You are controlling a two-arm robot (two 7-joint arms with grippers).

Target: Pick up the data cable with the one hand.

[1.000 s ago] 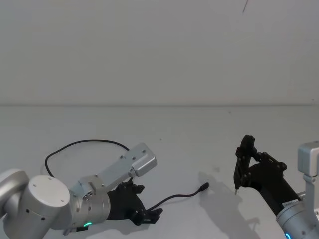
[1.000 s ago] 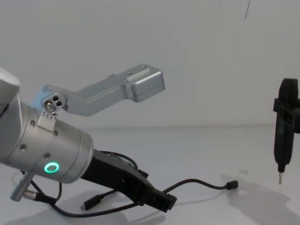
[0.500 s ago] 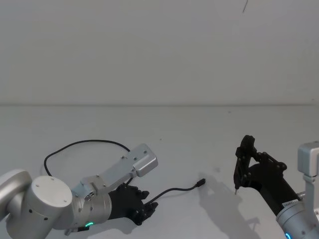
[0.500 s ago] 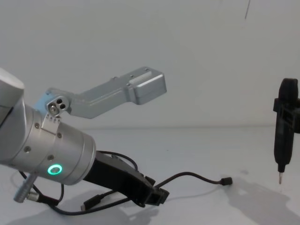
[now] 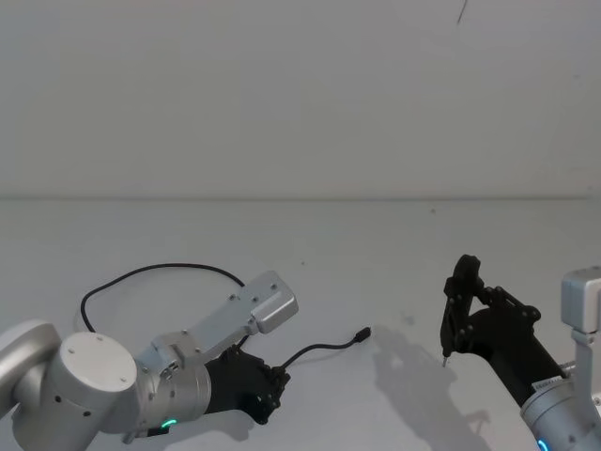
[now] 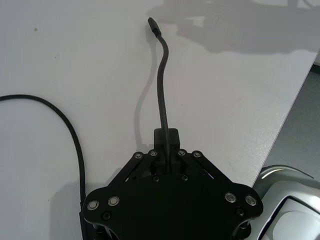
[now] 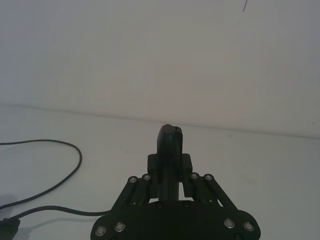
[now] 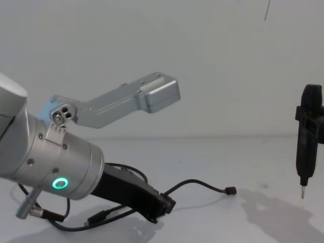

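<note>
Black cable (image 6: 161, 85) pinched in the closed left gripper (image 6: 167, 139), free end running straight ahead of it; right gripper (image 7: 170, 175) clamps a pen tool (image 8: 306, 147), parked apart.

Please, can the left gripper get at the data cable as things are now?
Yes, it seems so: the left gripper has its fingers shut on the data cable. The right gripper, holding a pen-shaped tool, is apart and not in the way.

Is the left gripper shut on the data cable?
Yes, the left gripper is clamped on the data cable, which runs out from between its jaws.
</note>
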